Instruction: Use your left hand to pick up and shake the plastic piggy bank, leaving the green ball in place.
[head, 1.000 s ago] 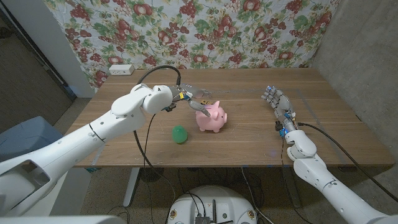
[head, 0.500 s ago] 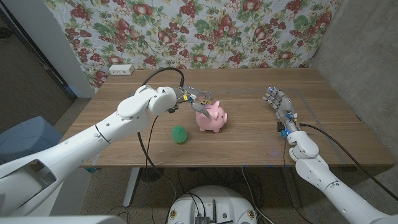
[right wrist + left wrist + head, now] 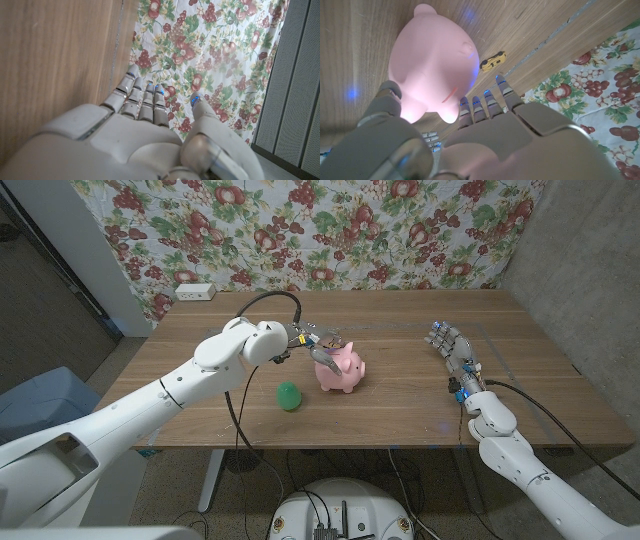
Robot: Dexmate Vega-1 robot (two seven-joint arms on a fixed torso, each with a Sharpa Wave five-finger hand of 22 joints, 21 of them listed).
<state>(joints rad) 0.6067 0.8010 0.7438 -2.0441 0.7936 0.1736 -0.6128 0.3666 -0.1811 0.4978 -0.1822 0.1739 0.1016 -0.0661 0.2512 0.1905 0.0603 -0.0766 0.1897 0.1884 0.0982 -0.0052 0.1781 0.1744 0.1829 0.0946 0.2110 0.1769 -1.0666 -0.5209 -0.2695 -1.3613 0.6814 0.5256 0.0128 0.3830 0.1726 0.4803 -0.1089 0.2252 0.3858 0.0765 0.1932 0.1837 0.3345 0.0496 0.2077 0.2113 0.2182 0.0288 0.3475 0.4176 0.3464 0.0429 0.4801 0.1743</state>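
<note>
Floral cloth (image 3: pixel 300 220) backs the wooden table (image 3: pixel 400 395). Left hand (image 3: pixel 318 343), fingers spread, cups the pink piggy bank (image 3: pixel 341 369) at table centre; whether the fingers already press it cannot be told. Close on both flanks, then lift straight up, since the green ball (image 3: pixel 289 395) lies near at 8 o'clock. Right hand (image 3: pixel 449 352) stands at 3 o'clock, fingers straight, holding nothing. A small yellow object (image 3: pixel 492 60) beyond the bank is unclear.

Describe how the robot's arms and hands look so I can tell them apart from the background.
Both arms are glossy white shells with black cables looping from the forearms. The left hand and right hand are grey metallic, jointed, with small blue lights at the fingertips.
</note>
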